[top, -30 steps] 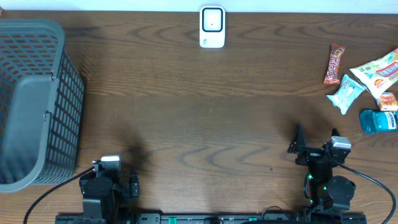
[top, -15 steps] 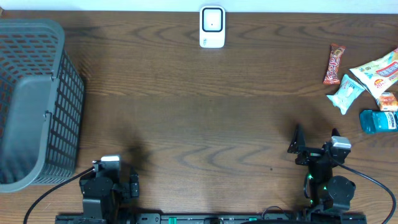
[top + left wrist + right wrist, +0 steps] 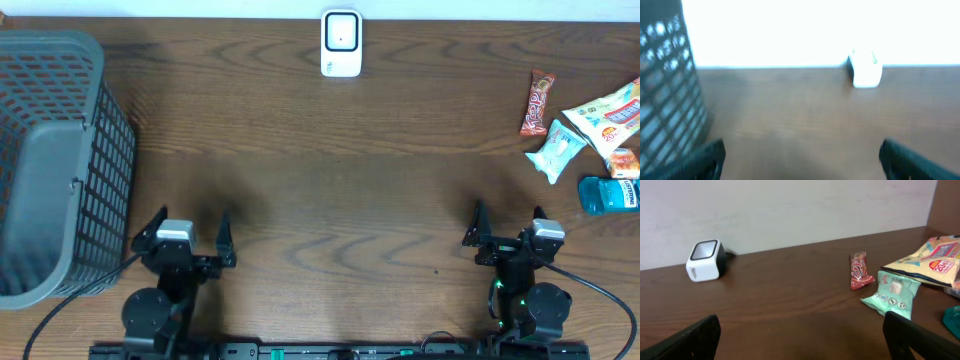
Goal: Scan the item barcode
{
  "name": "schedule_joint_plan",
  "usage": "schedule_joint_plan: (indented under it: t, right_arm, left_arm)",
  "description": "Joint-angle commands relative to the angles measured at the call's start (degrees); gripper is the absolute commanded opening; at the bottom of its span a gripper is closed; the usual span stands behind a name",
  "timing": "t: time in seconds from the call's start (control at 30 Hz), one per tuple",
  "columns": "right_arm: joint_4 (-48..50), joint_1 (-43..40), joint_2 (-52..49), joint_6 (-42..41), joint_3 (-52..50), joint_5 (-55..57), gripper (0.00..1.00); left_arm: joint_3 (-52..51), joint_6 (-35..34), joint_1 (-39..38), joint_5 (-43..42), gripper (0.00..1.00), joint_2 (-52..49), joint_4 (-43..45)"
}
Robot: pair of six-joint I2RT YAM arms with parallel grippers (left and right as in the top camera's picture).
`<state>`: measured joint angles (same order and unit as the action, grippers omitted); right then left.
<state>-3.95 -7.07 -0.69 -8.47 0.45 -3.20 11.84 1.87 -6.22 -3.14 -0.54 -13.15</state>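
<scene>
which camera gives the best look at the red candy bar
The right wrist view: the red candy bar shows large and sharp, with its wrapper lettering visible. The overhead view shows it only small, at the far right. The left wrist view does not show it at all.

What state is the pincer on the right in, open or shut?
Open. The right pincer has its two fingers spread wide, with bare table between them and nothing held.

Wood-grain table (image 3: 330, 190), grey plastic mesh basket (image 3: 60, 160), glossy wrappers (image 3: 555, 150)
</scene>
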Motion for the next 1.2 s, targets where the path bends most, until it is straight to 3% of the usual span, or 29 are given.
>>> schedule_joint_plan:
  t: [0.0, 0.2, 0.5, 0.67, 1.17]
  right_arm:
    - [-0.11, -0.55, 0.37, 0.39, -0.13, -0.15, 0.99]
    - [-0.11, -0.55, 0.37, 0.39, -0.13, -0.15, 0.99]
    - [-0.11, -0.55, 0.37, 0.39, -0.13, -0.15, 0.99]
    - [-0.11, -0.55, 0.37, 0.39, -0.13, -0.15, 0.99]
    - [-0.11, -0.55, 0.37, 0.39, -0.13, -0.15, 0.99]
  left_arm:
    - [-5.29, -0.24, -0.24, -1.9, 0.98, 0.44, 5.18]
    - [-11.61, -0.22, -0.24, -1.64, 0.98, 0.44, 9.42]
    - [-11.61, 1.4, -0.24, 1.05, 0.98, 0.46, 9.22]
    - [-11.63, -1.95, -0.24, 2.34, 0.98, 0.46, 8.98]
    - [-11.61, -1.95, -0.24, 2.29, 0.98, 0.46, 9.14]
